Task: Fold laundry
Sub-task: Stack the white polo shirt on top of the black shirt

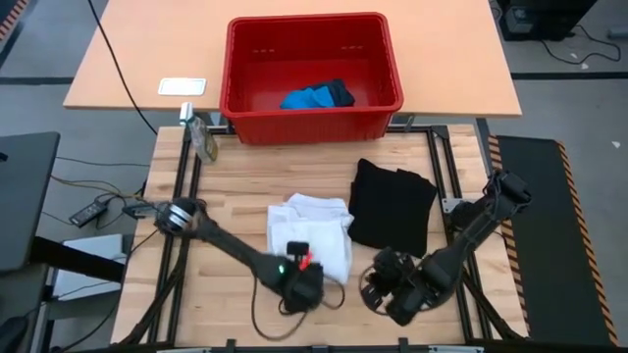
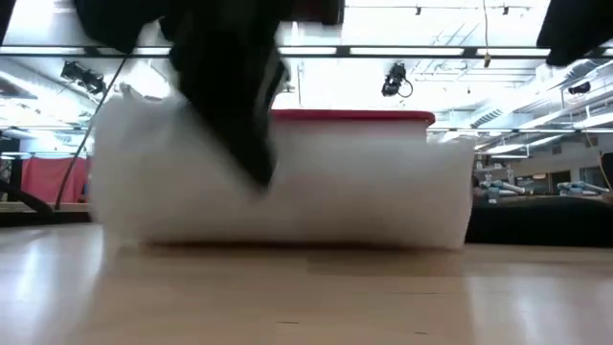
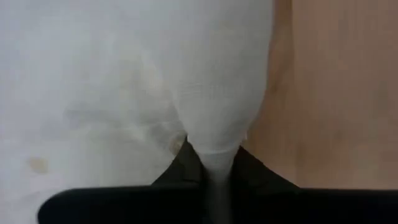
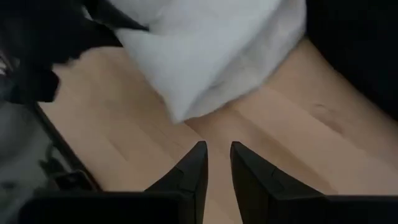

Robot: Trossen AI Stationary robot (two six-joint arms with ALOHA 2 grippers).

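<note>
- The white garment (image 1: pixel 312 235) is spread on the wooden worktop (image 1: pixel 235 181), just beside the black shirt (image 1: pixel 392 204).
- A fold at its near edge is pinched by the closed left end effector (image 3: pixel 210 163).
- The right end effector (image 4: pixel 218 163) is held near the worktop, its fingers a little apart, with nothing between them.
- The small blue piece (image 1: pixel 306 97) is seen in the red basket (image 1: pixel 312 123).

White garment (image 1: pixel 312 235) crumpled mid-table; black shirt (image 1: pixel 392 204) folded beside; blue piece (image 1: pixel 306 97) apart.
</note>
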